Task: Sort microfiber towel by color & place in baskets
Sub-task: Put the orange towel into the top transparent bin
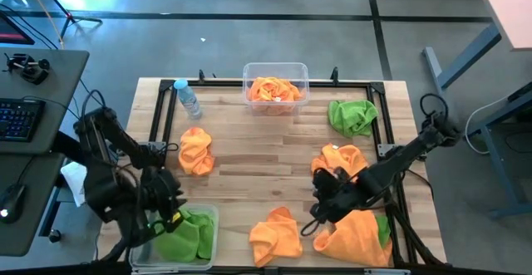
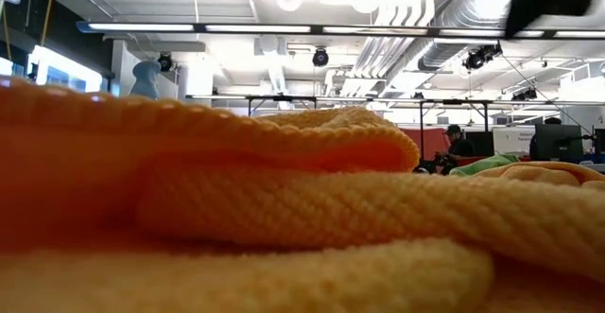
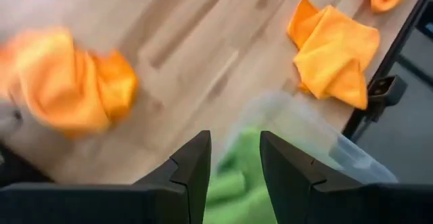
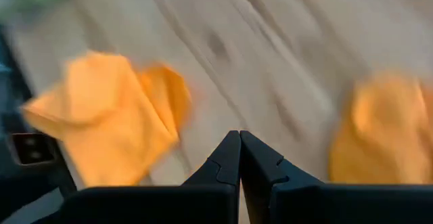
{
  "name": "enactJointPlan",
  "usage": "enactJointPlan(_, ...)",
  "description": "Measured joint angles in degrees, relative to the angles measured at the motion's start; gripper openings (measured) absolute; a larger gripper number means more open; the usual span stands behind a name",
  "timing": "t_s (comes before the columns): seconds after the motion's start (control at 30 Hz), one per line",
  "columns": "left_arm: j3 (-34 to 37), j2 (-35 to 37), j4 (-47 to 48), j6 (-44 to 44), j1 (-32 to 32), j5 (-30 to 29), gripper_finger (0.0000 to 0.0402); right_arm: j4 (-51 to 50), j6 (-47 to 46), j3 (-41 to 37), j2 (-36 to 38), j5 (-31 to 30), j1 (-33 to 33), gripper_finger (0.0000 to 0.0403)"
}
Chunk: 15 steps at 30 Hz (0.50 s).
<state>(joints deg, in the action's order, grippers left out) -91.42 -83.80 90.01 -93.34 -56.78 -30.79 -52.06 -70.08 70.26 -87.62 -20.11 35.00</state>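
Observation:
A clear basket (image 1: 275, 82) at the table's far middle holds orange towels. A second clear basket (image 1: 208, 218) at the near left corner holds green towels (image 1: 184, 235). Loose orange towels lie at the left (image 1: 196, 150), near middle (image 1: 277, 235), near right (image 1: 353, 238) and right (image 1: 345, 159). A green towel (image 1: 352, 115) lies at the far right. My left gripper (image 3: 235, 170) hangs open above the near-left basket (image 3: 338, 149), over the green towel (image 3: 230, 183), with nothing between its fingers. My right gripper (image 4: 239, 156) is shut and empty, above bare wood between two orange towels (image 4: 108, 122) (image 4: 385, 129).
A small clear water bottle (image 1: 187, 98) lies at the far left of the table. A black frame (image 1: 158, 117) runs along the table's edges. A bit of green cloth (image 1: 383, 229) shows beside the near-right orange towel. An orange towel (image 2: 284, 209) fills the low view.

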Motion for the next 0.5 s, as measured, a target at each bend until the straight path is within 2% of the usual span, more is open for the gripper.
enactJointPlan(0.17,0.00,1.41,-0.12,13.70,4.99,-1.85,0.0117,-7.44,-16.03,2.16,-2.76,10.97,1.34,0.0000)
enactJointPlan(0.37,1.63,4.04,-3.58,30.33,10.85,-1.22,0.0117,-9.89,-33.68,2.01,-3.92,16.02,4.96,0.0000)
enactJointPlan(0.5,7.74,8.83,-10.51,39.93,14.04,1.05,0.0117,-9.82,-42.20,2.01,-3.95,16.10,8.00,0.0000)
